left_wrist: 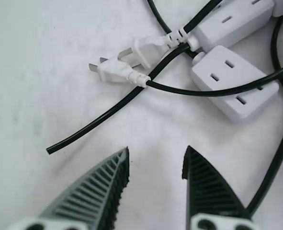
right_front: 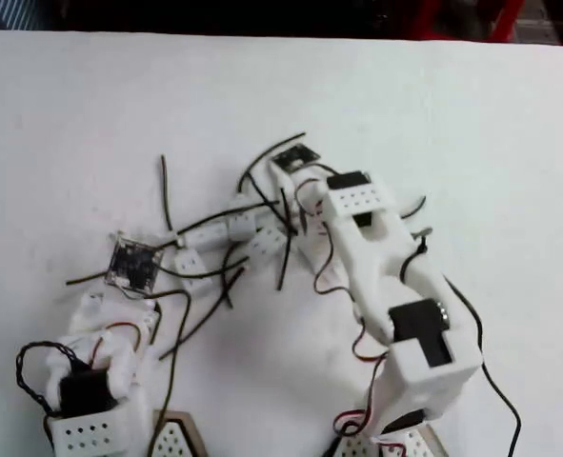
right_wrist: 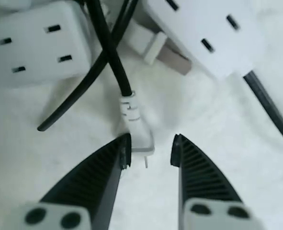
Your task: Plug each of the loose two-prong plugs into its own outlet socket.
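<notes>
My left gripper (left_wrist: 155, 160) is open above bare white table, with nothing between its fingers. Just beyond it lie two loose white two-prong plugs (left_wrist: 115, 72) (left_wrist: 146, 48) on black cords, side by side, and past them two white outlet blocks (left_wrist: 234, 81) (left_wrist: 232, 19). My right gripper (right_wrist: 150, 148) is open and set low around a third white plug (right_wrist: 137, 134), which lies between the fingers with its prongs towards the wrist. Beyond it lie an outlet block (right_wrist: 36, 43), another outlet block (right_wrist: 208, 28) and a further plug (right_wrist: 155, 45). In the high view the outlet blocks (right_front: 229, 228) cluster mid-table.
Black cords (right_front: 205, 314) criss-cross the middle of the white table (right_front: 472, 114). The left arm (right_front: 100, 352) comes in from the near left corner, and the right arm (right_front: 386, 257) stretches from the near right over the cluster. Bare table lies at the far side and both flanks.
</notes>
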Robot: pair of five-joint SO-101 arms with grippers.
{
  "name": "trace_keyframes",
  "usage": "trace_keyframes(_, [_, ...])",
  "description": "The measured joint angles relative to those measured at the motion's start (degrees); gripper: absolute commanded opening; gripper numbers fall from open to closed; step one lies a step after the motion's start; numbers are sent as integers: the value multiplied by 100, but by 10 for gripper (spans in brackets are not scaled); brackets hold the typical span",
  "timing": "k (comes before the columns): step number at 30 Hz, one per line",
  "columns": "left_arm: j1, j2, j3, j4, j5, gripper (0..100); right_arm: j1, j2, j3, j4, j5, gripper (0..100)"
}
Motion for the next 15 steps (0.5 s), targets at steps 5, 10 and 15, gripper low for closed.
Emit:
trace_keyframes(5, [0,0,0,0,0,195,-35,325,-352,290,0,138])
trace_keyframes(10, [0,0,0,0,0,195,-176,598,-633,492,0,80])
trace_keyframes(15, [0,0,0,0,0,195,-176,835,-782,527,9,81])
